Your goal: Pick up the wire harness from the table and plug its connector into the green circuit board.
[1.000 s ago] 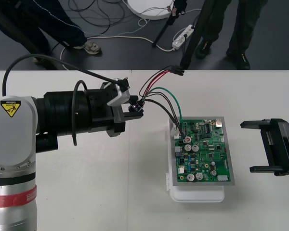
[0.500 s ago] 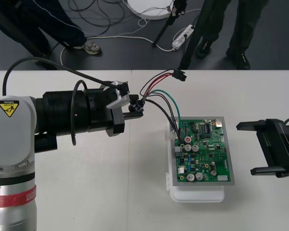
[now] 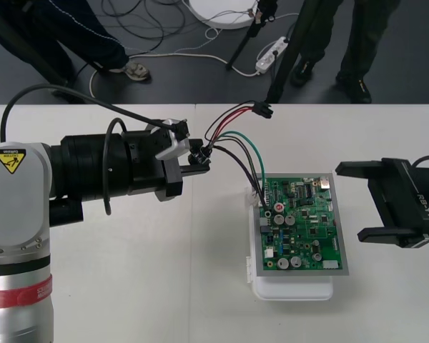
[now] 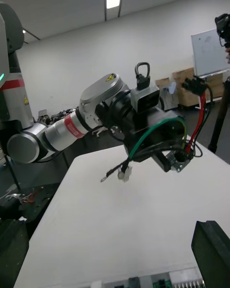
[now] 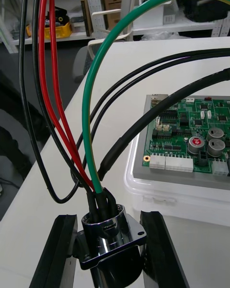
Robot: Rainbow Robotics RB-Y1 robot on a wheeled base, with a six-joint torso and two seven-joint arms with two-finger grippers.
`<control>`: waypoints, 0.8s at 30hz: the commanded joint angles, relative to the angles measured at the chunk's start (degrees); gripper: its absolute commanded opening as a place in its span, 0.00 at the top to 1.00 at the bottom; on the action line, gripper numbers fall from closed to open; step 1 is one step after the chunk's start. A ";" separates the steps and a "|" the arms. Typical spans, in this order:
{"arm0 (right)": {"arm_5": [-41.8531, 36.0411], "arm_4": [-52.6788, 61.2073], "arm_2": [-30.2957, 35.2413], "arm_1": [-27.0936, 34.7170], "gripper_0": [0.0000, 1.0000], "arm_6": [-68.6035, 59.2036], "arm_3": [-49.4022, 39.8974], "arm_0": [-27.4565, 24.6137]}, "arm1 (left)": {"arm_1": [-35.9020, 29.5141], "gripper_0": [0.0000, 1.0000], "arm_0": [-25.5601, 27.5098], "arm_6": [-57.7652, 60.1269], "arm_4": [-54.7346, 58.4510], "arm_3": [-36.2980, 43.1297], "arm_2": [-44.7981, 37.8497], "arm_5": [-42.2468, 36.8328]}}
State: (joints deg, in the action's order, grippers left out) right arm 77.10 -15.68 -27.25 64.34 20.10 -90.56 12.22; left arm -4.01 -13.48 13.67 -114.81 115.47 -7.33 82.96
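My left gripper (image 3: 199,160) is shut on the harness's round metal socket (image 3: 194,153), held above the table left of the green circuit board (image 3: 300,229). In the left wrist view the flanged socket (image 5: 111,234) sits between my two fingers (image 5: 60,249). Green and black wires (image 3: 237,143) arch from the socket toward the board's far-left corner. A black plug (image 3: 263,109) ends the red wires near the table's far edge. In the right wrist view a small white connector (image 4: 124,174) hangs free in the air. My right gripper (image 3: 348,201) stands open just right of the board.
The board rests on a white base (image 3: 293,289). Bare table (image 3: 129,271) lies to the board's left and in front of it. Cables and a power strip (image 3: 272,51) lie on the dark floor beyond the far edge.
The right gripper has slid left toward the board's right edge. The left gripper, still shut on the socket, has barely shifted, and the black plug has swayed slightly.
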 commanded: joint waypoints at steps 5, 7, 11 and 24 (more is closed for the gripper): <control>-9.51 -0.58 12.75 2.89 0.00 -8.94 -12.80 -11.08 | 1.64 1.00 0.74 1.54 -2.70 2.30 -1.02 -4.92; -11.00 -1.10 14.33 2.89 0.00 -10.17 -14.65 -12.40 | 1.64 1.00 0.74 1.71 -3.32 2.30 -0.84 -5.09; -14.69 -1.10 16.79 2.89 0.00 -12.81 -18.78 -15.12 | 1.64 1.00 0.74 2.24 -4.46 2.30 -0.23 -5.80; -34.21 -1.10 18.29 2.10 0.00 -16.15 -32.31 -19.61 | 1.64 1.00 0.74 3.91 -4.81 2.30 0.21 -7.38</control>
State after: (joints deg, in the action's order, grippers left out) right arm 45.99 -16.49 -10.88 64.84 6.82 -119.05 -5.74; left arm -3.91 -13.46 13.87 -119.47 115.51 -7.35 79.20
